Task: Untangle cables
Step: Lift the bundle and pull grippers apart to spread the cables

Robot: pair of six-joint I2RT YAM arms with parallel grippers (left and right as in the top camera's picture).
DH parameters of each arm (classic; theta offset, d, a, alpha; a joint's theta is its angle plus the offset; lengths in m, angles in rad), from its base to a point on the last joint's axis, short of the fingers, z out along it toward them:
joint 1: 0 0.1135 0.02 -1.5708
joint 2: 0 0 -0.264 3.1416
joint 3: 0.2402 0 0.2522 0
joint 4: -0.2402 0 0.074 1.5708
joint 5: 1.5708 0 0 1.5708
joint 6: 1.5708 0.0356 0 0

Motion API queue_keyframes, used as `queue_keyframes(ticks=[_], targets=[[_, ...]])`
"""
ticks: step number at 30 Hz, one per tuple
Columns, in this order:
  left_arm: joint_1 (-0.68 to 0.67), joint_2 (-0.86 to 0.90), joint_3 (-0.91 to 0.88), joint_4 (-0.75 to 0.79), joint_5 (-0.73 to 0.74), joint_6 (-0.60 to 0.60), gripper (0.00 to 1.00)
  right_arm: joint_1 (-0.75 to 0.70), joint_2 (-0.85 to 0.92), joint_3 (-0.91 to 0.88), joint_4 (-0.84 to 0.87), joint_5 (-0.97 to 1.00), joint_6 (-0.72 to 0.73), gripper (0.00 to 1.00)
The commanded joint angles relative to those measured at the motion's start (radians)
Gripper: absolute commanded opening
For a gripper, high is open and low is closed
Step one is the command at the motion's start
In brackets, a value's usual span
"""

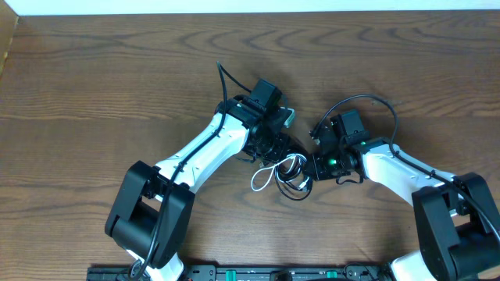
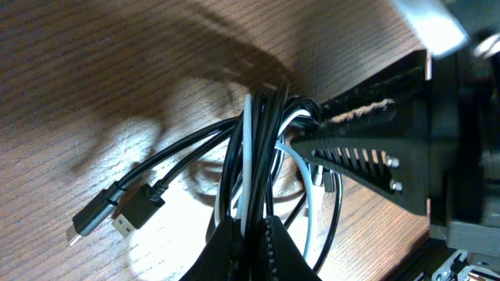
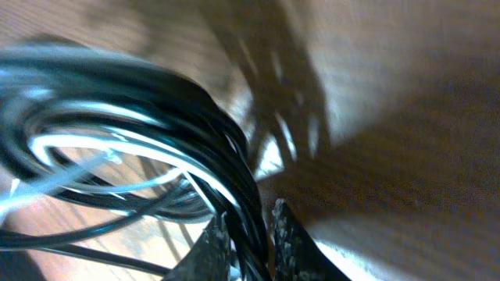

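Black and white cables (image 1: 283, 173) are bunched at the middle of the table (image 1: 94, 78). Several strands are clamped in the left gripper (image 2: 251, 230), and a black loop lies between the open fingers of the right gripper (image 3: 250, 228). If they are pulled apart, the knot may be tightened (or a plug (image 2: 137, 209) snagged). No writing can be read.

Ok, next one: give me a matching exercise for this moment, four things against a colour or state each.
Things:
1. left claw
2. white cable
3. two black plugs
4. table

Colour or state:
a. brown wood grain
b. free ends, clear of either claw
c. shut on the cables
d. the one pale strand among black ones

Pairs: 1-c, 2-d, 3-b, 4-a
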Motion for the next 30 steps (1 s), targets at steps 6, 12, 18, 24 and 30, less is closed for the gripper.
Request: queue_keyframes(ticks=[6,12,18,24,30], targets=[[0.003,-0.015,-0.007,0.005,0.006,-0.002,0.07,0.009,0.006,-0.006,-0.034,0.112,-0.002,0.31],[0.003,-0.015,-0.007,0.005,0.006,-0.002,0.08,0.009,0.006,-0.006,-0.034,0.112,-0.002,0.14],[0.003,-0.015,-0.007,0.002,-0.034,-0.002,0.07,0.009,0.006,-0.006,-0.034,0.111,-0.002,0.01],[0.003,-0.015,-0.007,-0.014,-0.199,-0.002,0.07,-0.004,0.002,-0.003,-0.074,0.059,-0.002,0.01],[0.003,-0.015,-0.007,-0.025,-0.257,-0.002,0.07,-0.08,-0.061,0.024,-0.09,-0.246,-0.044,0.01]])
